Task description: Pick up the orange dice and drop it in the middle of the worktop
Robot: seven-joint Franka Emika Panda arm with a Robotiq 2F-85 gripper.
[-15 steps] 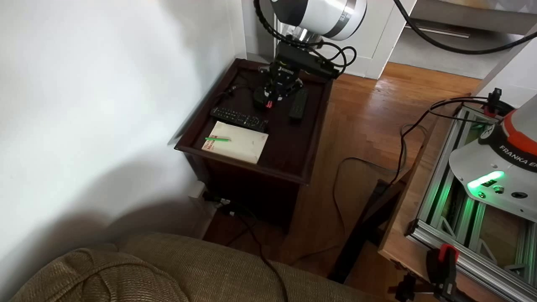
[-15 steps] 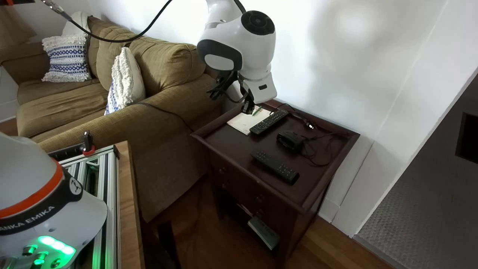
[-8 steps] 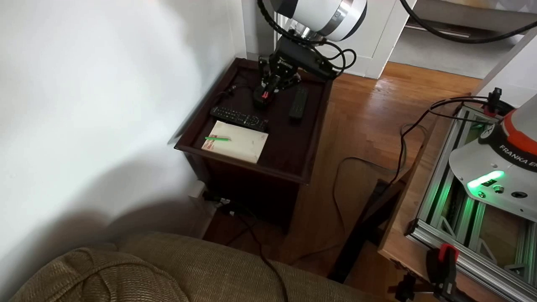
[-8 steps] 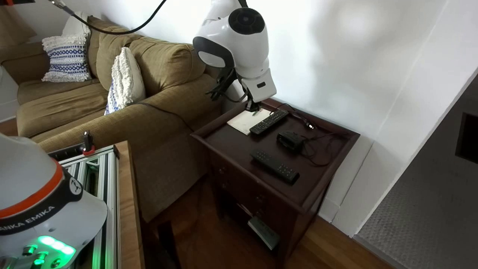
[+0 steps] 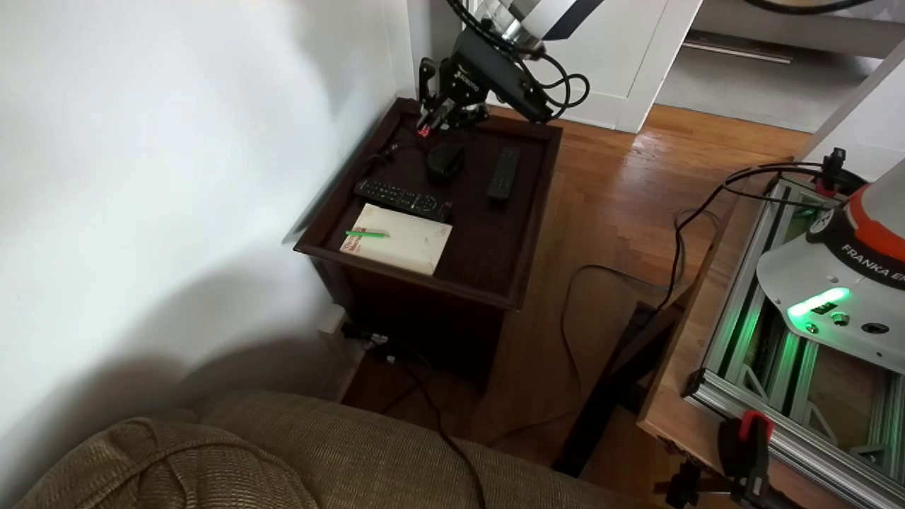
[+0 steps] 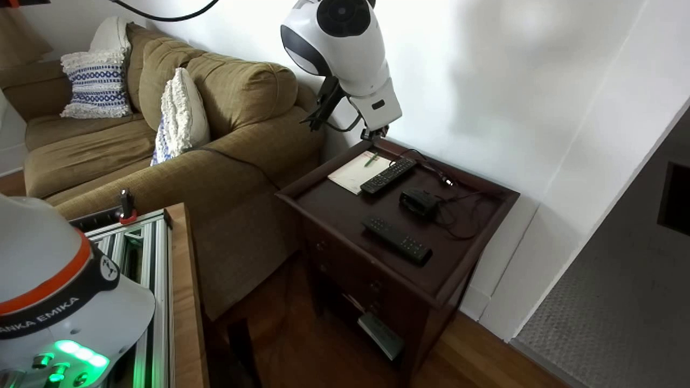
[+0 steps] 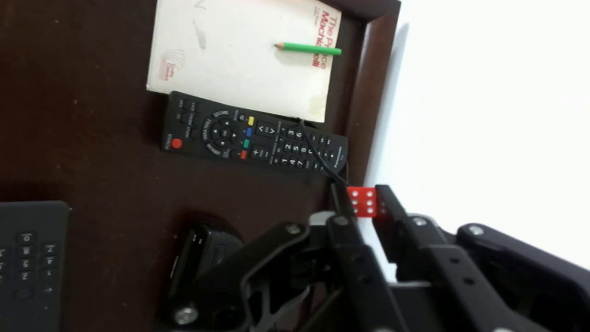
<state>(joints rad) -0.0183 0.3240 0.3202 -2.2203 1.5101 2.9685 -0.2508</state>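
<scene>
The gripper point(image 7: 363, 197) has its two fingers point(image 7: 342, 203) pinched on the orange dice point(image 7: 365, 202), which looks red up close, with white dots. The dice is up in the air near the wall point(image 7: 498, 115), higher than the worktop point(image 7: 115, 184). I can't tell just how high. The grab looks done, so the job now, I think, is to bring it to the middle and drop it.

First, a firm squeeze: the dice is tiny and could slip. Then it is best to move away from the wall, so nothing bumps. In the wrist view a thin cord point(image 7: 318, 157) shows behind the fingertips, and they should not catch it.

In an exterior view, a bare patch near the middle lies between the black box point(image 5: 444, 166), the bright-button remote point(image 5: 403, 201) and the plain remote point(image 5: 503, 175). The gripper should go down low there, then let the fingers spread slowly. From high up, the dice may bounce or roll, maybe to the book point(image 5: 413, 244) or its green pencil point(image 5: 368, 234).
</scene>
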